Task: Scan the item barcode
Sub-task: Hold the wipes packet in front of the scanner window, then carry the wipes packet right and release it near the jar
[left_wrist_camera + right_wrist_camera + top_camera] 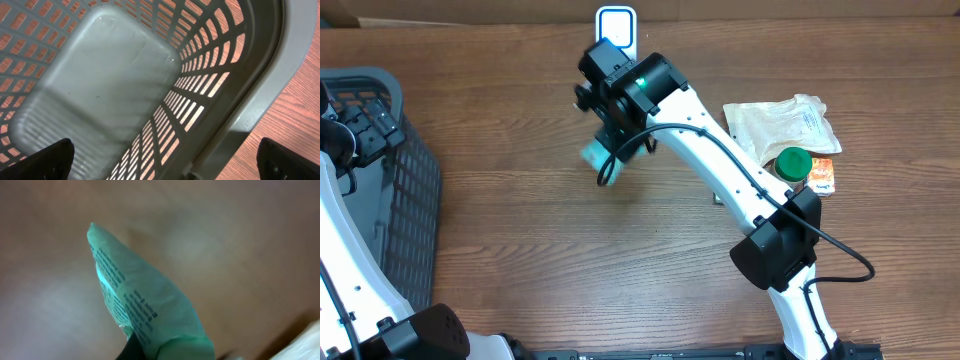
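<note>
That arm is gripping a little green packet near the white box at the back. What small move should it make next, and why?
Probably carry the green packet right toward the other items, away from the white box, which is likely the scanner. The right gripper is shut on the packet, which hangs above the table clear of the box, so its scan is likely over.
</note>
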Tool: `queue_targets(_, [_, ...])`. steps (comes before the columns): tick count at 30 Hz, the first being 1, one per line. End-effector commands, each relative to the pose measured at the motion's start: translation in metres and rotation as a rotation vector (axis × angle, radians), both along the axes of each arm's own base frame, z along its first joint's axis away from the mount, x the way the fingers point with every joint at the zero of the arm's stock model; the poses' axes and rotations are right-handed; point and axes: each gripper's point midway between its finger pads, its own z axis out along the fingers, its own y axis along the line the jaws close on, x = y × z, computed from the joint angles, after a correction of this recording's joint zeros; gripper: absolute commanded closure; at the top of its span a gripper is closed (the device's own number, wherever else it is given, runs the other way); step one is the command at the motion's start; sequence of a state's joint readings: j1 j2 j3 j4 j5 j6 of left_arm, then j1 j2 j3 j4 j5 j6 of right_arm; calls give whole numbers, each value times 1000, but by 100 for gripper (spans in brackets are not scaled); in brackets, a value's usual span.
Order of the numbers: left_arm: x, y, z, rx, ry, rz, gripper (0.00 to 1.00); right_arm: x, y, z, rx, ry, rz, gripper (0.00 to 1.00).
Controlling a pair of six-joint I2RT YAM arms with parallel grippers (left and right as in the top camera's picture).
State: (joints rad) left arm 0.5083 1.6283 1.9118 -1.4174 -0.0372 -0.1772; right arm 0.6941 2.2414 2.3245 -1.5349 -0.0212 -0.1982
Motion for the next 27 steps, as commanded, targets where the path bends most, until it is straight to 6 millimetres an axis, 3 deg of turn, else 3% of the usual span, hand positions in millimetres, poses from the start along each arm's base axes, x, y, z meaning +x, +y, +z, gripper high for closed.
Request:
queue_targets(1, [1, 1, 1, -2, -7, 7, 0, -20, -11, 10, 5, 78, -93, 96])
queue_targets(7, [1, 1, 1, -2, -7, 7, 1, -25, -63, -36, -218, 144, -175, 96])
queue_targets(14, [1, 1, 1, -2, -7, 7, 1, -18, -130, -84, -309, 245, -496, 96])
queue_targets(18, [1, 1, 1, -2, -7, 7, 1, -6, -173, -89, -331, 261, -723, 96])
queue_targets(27, [1, 1, 1, -2, -7, 7, 0, 7, -217, -81, -307, 271, -852, 96])
